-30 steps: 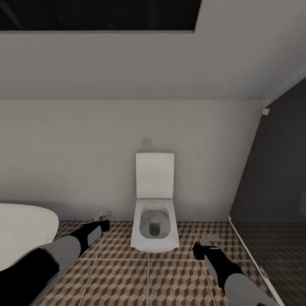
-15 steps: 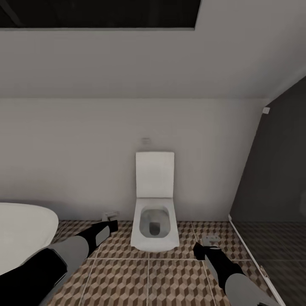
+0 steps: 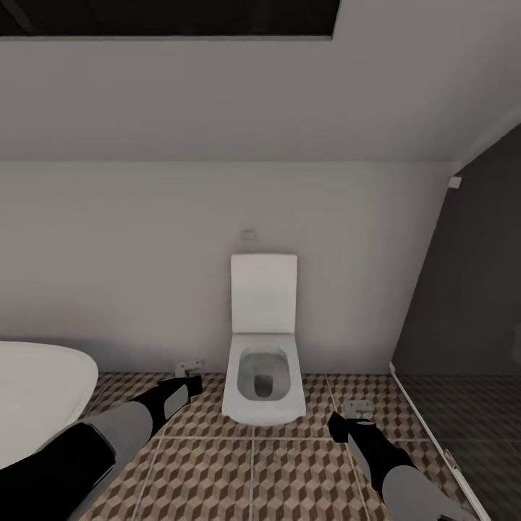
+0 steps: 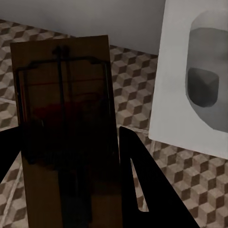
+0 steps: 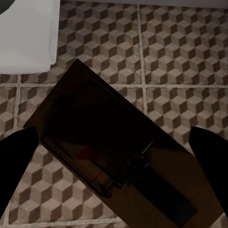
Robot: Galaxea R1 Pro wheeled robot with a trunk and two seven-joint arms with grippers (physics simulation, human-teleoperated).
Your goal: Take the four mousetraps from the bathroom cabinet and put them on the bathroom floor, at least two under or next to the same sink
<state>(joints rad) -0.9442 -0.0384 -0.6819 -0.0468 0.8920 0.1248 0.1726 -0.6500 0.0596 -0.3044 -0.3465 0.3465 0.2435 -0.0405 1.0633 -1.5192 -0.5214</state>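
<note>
Both end effectors, left (image 3: 189, 370) and right (image 3: 357, 409), grip a mousetrap (image 4: 66, 137) each (image 5: 114, 164) above the bathroom floor (image 3: 253, 477). Ahead stands a toilet (image 3: 263, 376), a bathtub (image 3: 36, 398) to its left. Wrist views reveal the traps' wire springs.

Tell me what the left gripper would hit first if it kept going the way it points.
Probably the bathroom floor beside the toilet, or the wall base behind; depth is unclear. The left gripper holds a mousetrap.

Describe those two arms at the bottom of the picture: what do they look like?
Each arm has smooth, rounded light grey segments joined by black sections, and narrows to a black wrist. The left gripper and right gripper look small and pale grey from above. Up close, the jaws are flat black blades, one with a narrow slot. No cables or markings visible.
</note>
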